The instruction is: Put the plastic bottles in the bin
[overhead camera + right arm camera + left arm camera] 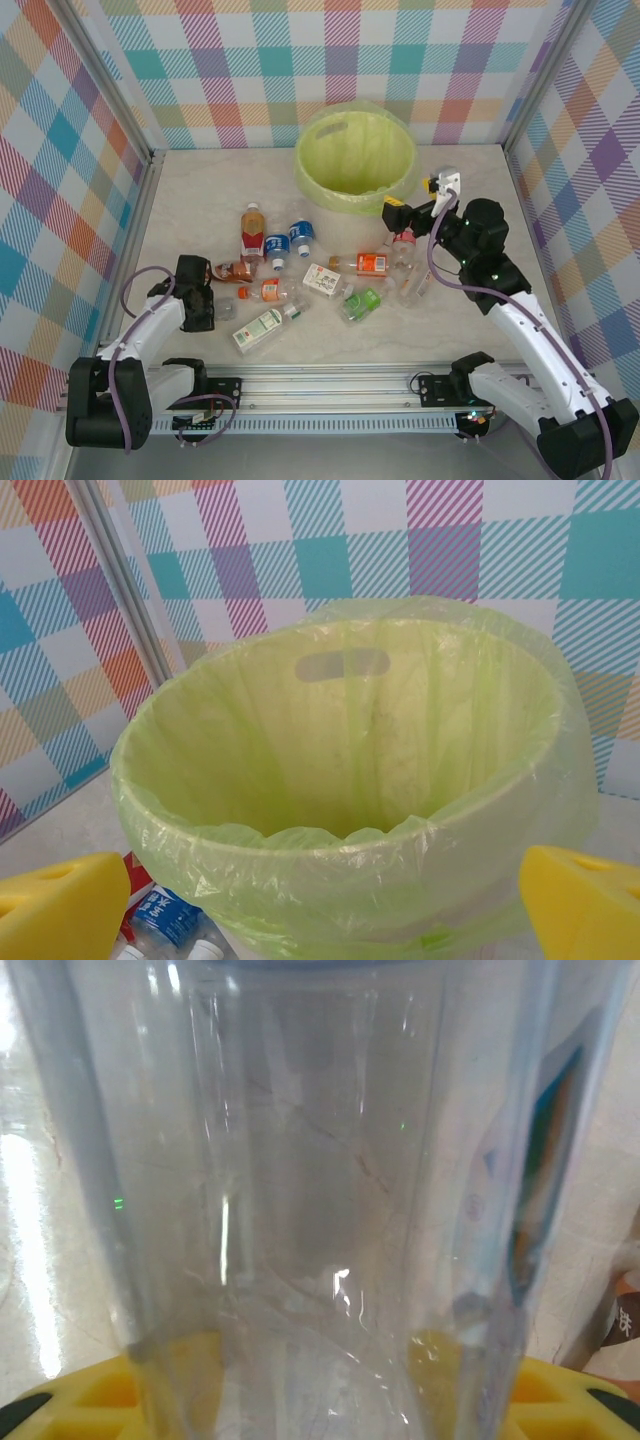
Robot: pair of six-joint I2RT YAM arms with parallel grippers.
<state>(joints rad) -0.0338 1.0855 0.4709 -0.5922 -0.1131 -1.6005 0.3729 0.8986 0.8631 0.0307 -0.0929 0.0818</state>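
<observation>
bin: the bin (335, 192) stands upright on the table (210, 190) close to the far edge, a little right of centre, well apart from the near edge
bag: a yellow-green bag (565, 780) lines the bin and folds out over its rim; a handle cut-out shows high on its far wall
plastic bottles: we see the plastic bottles (370, 263) lying scattered across the middle of the table, between the bin and the near edge
pile, far-left part: red-label bottle (253, 232) with two blue-label bottles (278, 247) just beside it; the right wrist view catches blue labels low beside the bin wall
pile, near part: green-label bottle (362, 300) towards the centre, white-and-green-label bottle (262, 328) closest to the near edge
left gripper: the left gripper (205, 303) is down low at the left end of the pile, towards the table's left edge
left grip: a clear bottle (320, 1210) sits between its yellow fingers (90, 1395), pads alongside both walls; we cannot tell if it is actually clamped
right gripper: the right gripper (415, 200) hangs just beside the bin on its right, facing the bin
right grip: fingers (60, 905) spread wide apart with the bin wall seen between them
</observation>
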